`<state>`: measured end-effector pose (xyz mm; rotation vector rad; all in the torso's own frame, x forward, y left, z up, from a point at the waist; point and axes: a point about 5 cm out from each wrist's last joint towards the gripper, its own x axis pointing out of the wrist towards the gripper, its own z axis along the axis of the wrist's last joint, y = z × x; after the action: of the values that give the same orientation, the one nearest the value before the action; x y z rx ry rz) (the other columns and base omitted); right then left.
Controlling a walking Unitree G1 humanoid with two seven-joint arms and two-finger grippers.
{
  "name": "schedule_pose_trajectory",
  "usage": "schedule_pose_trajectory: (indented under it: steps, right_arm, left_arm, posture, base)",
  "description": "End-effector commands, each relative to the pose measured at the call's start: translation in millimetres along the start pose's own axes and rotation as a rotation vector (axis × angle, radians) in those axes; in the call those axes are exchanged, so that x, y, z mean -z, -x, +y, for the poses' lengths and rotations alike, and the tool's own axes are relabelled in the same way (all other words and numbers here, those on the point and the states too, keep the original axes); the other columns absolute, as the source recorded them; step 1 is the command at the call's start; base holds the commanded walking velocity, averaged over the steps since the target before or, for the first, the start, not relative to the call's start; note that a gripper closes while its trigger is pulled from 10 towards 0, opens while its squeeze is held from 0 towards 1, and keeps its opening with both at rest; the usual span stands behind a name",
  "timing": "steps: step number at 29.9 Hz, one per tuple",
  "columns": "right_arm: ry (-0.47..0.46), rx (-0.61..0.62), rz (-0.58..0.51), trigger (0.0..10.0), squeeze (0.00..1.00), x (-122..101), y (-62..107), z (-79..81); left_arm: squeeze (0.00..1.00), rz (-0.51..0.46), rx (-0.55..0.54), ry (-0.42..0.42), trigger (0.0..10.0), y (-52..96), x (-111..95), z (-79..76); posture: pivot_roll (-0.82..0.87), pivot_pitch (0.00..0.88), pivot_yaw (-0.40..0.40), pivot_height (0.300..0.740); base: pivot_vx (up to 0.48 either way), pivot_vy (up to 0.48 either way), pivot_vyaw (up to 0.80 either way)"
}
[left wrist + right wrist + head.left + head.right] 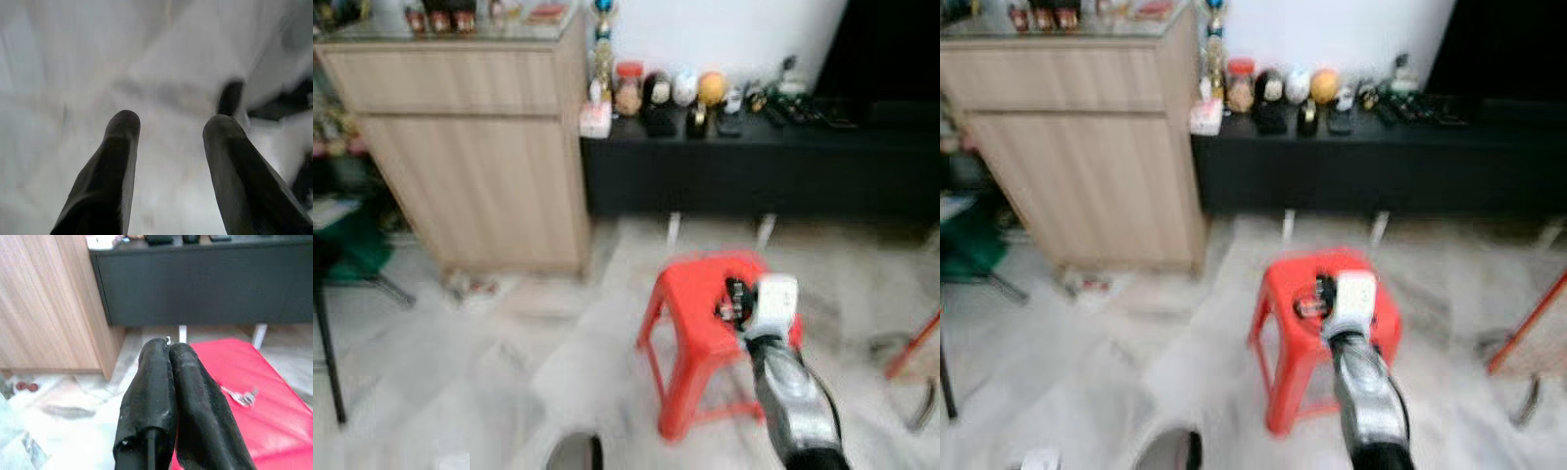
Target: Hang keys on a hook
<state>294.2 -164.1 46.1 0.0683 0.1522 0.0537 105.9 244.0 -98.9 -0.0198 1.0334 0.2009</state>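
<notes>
On the red stool, blurry keys lie beside the closed right gripper.

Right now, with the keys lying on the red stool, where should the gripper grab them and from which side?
Come from above: the keys lie flat on the red stool. Pinch the bunched ring end. The right gripper is shut, so open it first.

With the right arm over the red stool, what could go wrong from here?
1. The right gripper has its fingers pressed together, while the keys lie loose on the red stool beside it; lowered like that, it may only push them.
2. The keys lie flat on the seat, so a pinch could slip off or slide them toward the edge.
3. The head views are blurred, so aiming may be off.
</notes>
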Motion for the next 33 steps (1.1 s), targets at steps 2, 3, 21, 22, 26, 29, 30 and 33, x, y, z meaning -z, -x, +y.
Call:
schedule_pose_trajectory:
  steps: [2, 3, 21, 22, 26, 29, 30, 33]
  right_arm:
    - [-0.004, 0.009, -0.051, 10.0, 0.00, -14.7, -6.3, -1.8]
    - [-0.005, 0.010, -0.052, 10.0, 0.00, -14.8, -6.2, -1.8]
    - [-0.007, 0.022, -0.067, 10.0, 0.00, -18.8, -5.6, -6.4]
    - [-0.006, 0.022, -0.067, 10.0, 0.00, -19.0, -5.6, -6.9]
    - [-0.003, 0.020, -0.068, 10.0, 0.00, -19.6, -5.4, -7.5]
    - [-0.001, 0.016, -0.070, 10.0, 0.00, -20.4, -5.1, -7.4]
    - [0.000, 0.015, -0.070, 10.0, 0.00, -20.5, -5.1, -7.5]
    - [0.003, 0.015, -0.058, 10.0, 0.00, -19.0, -4.9, -8.2]
  left_arm:
    - [0.00, -0.044, 0.002, -0.019, 10.0, -3.8, -16.0, -2.4]
    - [0.00, -0.044, 0.003, -0.020, 10.0, -3.9, -16.0, -3.0]
    - [0.00, -0.053, -0.018, 0.012, 10.0, -0.6, -13.3, 12.0]
    - [0.00, -0.052, -0.018, 0.013, 10.0, -0.5, -12.8, 12.1]
    - [0.00, -0.049, -0.012, 0.020, 10.0, -1.3, -11.8, 5.9]
    - [0.00, -0.050, -0.001, 0.019, 10.0, -3.1, -13.1, -4.2]
    - [0.00, -0.051, 0.001, 0.019, 10.0, -3.3, -13.3, -5.4]
    - [0.00, -0.053, 0.010, 0.013, 10.0, -4.8, -15.7, -13.4]
  posture:
    - [0.17, 0.000, -0.030, 0.685]
    - [0.17, 0.000, -0.030, 0.690]
    - [0.17, 0.000, -0.043, 0.740]
    - [0.17, 0.000, -0.046, 0.740]
    - [0.17, 0.000, -0.050, 0.740]
    - [0.17, 0.000, -0.051, 0.740]
    - [0.17, 0.000, -0.051, 0.740]
    - [0.17, 0.000, -0.053, 0.740]
  base:
    - [0.000, 0.000, 0.00]
    - [0.000, 0.000, 0.00]
    - [0.000, 0.000, 0.00]
    - [0.000, 0.000, 0.00]
    - [0.000, 0.000, 0.00]
    - [0.000, 0.000, 0.00]
    - [0.000, 0.000, 0.00]
    - [0.000, 0.000, 0.00]
